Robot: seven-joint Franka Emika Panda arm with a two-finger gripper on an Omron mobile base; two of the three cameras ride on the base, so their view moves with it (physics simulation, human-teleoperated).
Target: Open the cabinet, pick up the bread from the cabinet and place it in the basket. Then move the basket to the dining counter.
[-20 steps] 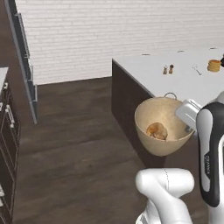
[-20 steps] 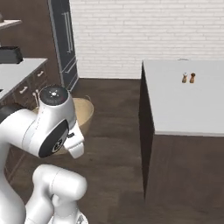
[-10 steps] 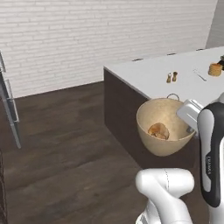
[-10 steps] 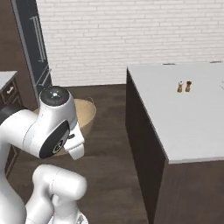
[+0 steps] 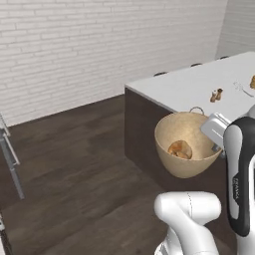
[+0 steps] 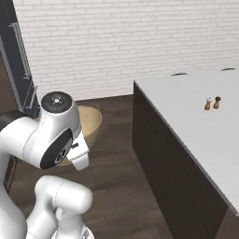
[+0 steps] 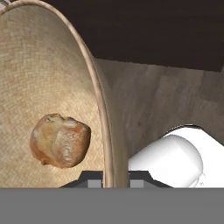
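Note:
My gripper is shut on the rim of the tan round basket, one finger inside the wall and one outside. The golden-brown bread lies on the basket's bottom. From the left base view the basket hangs off the floor in front of the arm, tilted, with the bread inside and its wire loop at the far rim. The gripper grips its right rim. The dining counter stands just behind the basket. In the right base view the basket peeks from behind the arm, left of the dining counter. The cabinet is out of view.
Two small brown shakers stand on the white counter top. A tall dark appliance with silver bar handles stands at the far left. A white brick wall closes the back. Dark wood floor lies open left of the counter.
The whole picture has shifted, so the base has moved: the counter now sits nearer and more central, and the dark units have slid off left. The basket with the bread stays in the gripper.

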